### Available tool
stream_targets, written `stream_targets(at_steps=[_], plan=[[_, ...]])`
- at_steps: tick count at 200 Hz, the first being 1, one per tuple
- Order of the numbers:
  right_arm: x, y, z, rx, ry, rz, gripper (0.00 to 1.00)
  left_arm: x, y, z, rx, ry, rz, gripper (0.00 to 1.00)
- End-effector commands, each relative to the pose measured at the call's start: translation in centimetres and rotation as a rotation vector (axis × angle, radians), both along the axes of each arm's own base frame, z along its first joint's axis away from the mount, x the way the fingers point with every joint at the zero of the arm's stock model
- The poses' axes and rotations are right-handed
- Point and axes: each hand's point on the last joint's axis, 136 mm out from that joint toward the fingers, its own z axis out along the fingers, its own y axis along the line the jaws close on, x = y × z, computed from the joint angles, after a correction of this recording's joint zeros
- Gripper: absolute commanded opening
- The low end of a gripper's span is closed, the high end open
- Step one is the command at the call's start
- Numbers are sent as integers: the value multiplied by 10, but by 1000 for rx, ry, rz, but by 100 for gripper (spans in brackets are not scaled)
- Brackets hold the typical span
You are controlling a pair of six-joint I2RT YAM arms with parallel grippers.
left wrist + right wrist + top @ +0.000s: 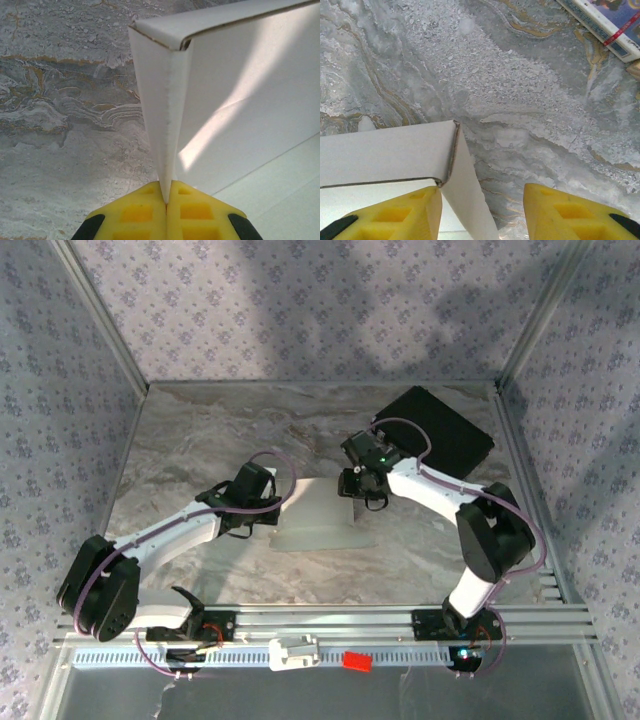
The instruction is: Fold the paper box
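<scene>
The paper box (318, 518) is a white cardboard piece lying mid-table with some walls folded upright. My left gripper (270, 502) is at its left side. In the left wrist view the yellow fingertips (150, 210) of the left gripper (167, 197) are shut on an upright end wall of the paper box (240, 90). My right gripper (358, 502) is at the box's right end. In the right wrist view the right gripper (482, 202) stands open around an upright corner of the paper box (380, 150). A side flap there rests against the left finger (400, 215), apart from the right finger (570, 215).
A black rectangular case (440, 430) lies at the back right, just behind the right arm. A small printed packet (607, 20) shows beyond the right gripper. A red block (357, 661) and a white part (293, 651) sit on the front rail. Patterned walls enclose the table.
</scene>
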Motion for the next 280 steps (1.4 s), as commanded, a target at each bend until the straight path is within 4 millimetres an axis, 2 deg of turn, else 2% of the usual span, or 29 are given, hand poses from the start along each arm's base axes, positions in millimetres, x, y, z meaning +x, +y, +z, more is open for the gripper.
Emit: stream_targets(at_steps=[1, 47, 71, 103, 141, 155, 179, 198, 204, 211, 215, 235, 248, 266, 280], plan=[[-5, -3, -1, 15, 9, 8, 48, 7, -8, 16, -24, -41, -14, 0], [-18, 2, -19, 21, 48, 76, 43, 8, -8, 17, -25, -43, -15, 0], [-18, 5, -27, 10, 60, 86, 39, 8, -8, 16, -23, -41, -16, 0], [-15, 6, -37, -12, 75, 86, 27, 9, -9, 17, -22, -41, -17, 0], [-18, 5, -44, -38, 86, 86, 25, 10, -10, 17, -20, -41, -18, 0], [-18, 4, -46, -44, 86, 82, 21, 10, -10, 17, -22, -42, -20, 0], [-18, 1, -47, -78, 85, 75, 8, 10, -11, 16, -19, -36, -23, 0], [-19, -7, -45, -169, 75, 49, 0, 11, -10, 16, -11, -34, -23, 0], [-18, -10, -43, -216, 65, 43, 0, 11, -10, 16, -10, -34, -20, 0], [-25, -22, -44, -314, 76, 25, 0, 12, -10, 16, -10, -35, -18, 0], [-18, -22, -34, -346, 52, 2, 0, 12, -10, 16, -11, -35, -16, 0], [-24, -41, -21, -562, 39, -39, 0, 13, -10, 17, -8, -37, -11, 0], [-24, -45, -9, -690, 9, -52, 0, 13, -9, 17, -5, -38, -10, 0], [-25, -43, 2, -826, -22, -54, 0, 12, -9, 16, -4, -33, -10, 0], [-28, -31, -2, -815, -29, -30, 0, 13, -10, 15, -10, -33, -7, 0]])
